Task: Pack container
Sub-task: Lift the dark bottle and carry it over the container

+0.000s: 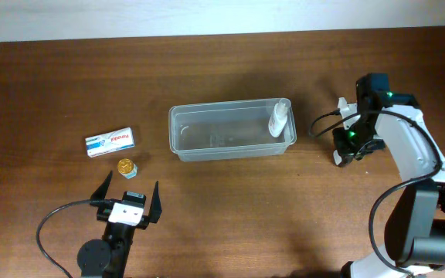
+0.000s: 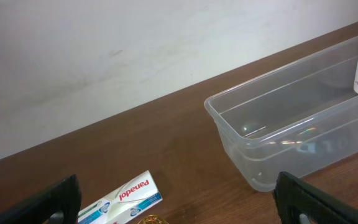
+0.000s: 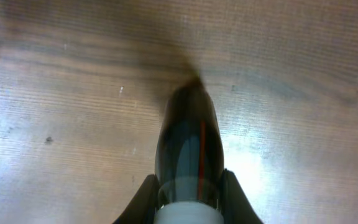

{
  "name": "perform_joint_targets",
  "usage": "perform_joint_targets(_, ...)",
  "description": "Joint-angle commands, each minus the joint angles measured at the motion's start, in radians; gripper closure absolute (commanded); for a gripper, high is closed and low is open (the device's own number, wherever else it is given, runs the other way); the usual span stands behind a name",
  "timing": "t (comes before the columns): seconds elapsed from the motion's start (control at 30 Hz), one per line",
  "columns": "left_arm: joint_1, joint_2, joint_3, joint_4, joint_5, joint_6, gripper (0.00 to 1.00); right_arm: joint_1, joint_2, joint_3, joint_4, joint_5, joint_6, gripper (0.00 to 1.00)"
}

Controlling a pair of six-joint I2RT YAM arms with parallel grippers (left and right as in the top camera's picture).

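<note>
The container (image 1: 182, 147) sat near the middle of the table (image 1: 45, 85), a little closer to the far edge than to the near one, with its long sides running along that edge. It was a clear, shallow tub. A small white bottle (image 1: 279, 118) with a pink mark on its label stood upright inside it, against the end wall on the right.

Out toward the left edge lay a white and blue Panadol box (image 1: 110, 141), flat on the wood and well apart from the tub. Just beside the box, on its near side, was a small gold-topped item (image 1: 127, 167), too small for me to tell what it was.

The left gripper (image 1: 133, 182) was by the near edge, left of centre. Its two fingers were spread wide with nothing between them, and it pointed toward the gold-topped item and the box.

The right gripper (image 3: 188, 180) was down over the table near the right edge, beyond the tub's right end and clear of it. Its fingers were clamped on a dark cylinder (image 3: 188, 130) with a thin red line along it and a pale band where the fingers met it. It may have been a bottle or a tube, but the close view was too blurred to say. Its far end seemed to touch the wood.
</note>
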Motion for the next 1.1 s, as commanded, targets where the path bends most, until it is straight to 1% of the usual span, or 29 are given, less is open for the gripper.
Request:
perform_joint_targets(0.0, 0.006, -0.010, -0.007, 0.000, -0.007, -0.003, 0.01, -0.001, -0.008, 0.121, -0.050, -0.051, 0.051, 0.87)
perform_joint_targets(0.13, 0.006, -0.010, -0.008, 0.000, -0.007, -0.003, 0.01, -0.001, -0.009, 0.277, -0.164, -0.137, 0.071, 0.87)
perform_joint_targets(0.3, 0.006, -0.010, -0.008, 0.000, -0.007, -0.003, 0.01, 0.007, -0.009, 0.486, -0.284, -0.331, 0.071, 0.87)
perform_joint_targets(0.47, 0.006, -0.010, -0.007, 0.000, -0.007, -0.003, 0.00, 0.064, -0.017, 0.577, -0.308, -0.443, 0.071, 0.86)
perform_joint_targets(0.8, 0.006, -0.010, -0.008, 0.000, -0.007, -0.003, 0.01, 0.275, -0.016, 0.573, -0.298, -0.417, 0.071, 0.86)
perform_joint_targets(1.07, 0.006, -0.010, -0.007, 0.000, -0.007, -0.003, 0.01, 0.404, 0.023, 0.542, -0.253, -0.231, 0.182, 0.86)
